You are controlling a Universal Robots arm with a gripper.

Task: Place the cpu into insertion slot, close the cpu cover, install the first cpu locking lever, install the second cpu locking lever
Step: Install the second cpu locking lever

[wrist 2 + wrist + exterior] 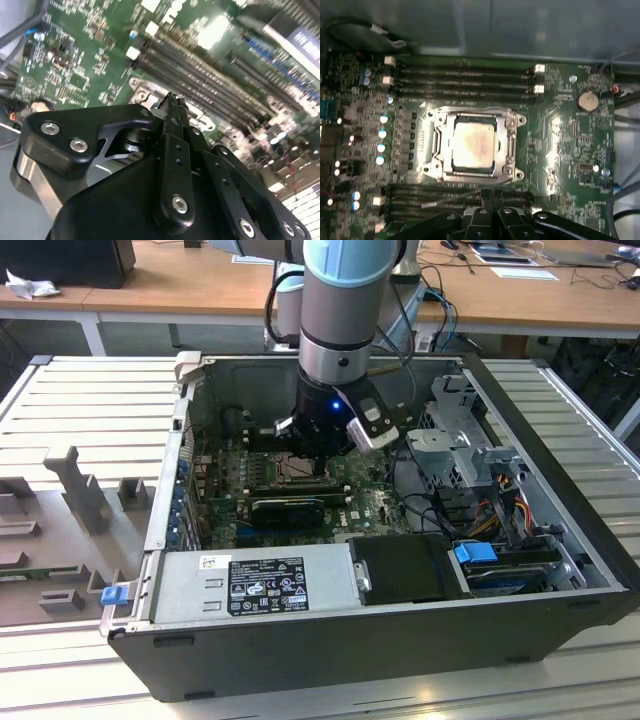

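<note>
Under metal cover (476, 114), square pale cpu (472, 146)

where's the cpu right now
The cpu sits in the insertion slot at the middle of the first wrist view, under the cpu cover, between two banks of memory slots, near the gripper.

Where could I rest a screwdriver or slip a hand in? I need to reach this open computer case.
Bare ribbed table lies off the exterior view's left of the case and a strip off its right. Inside it is crowded: the gripper hangs over the cpu, with the power supply and drive cage filling the rest.
</note>
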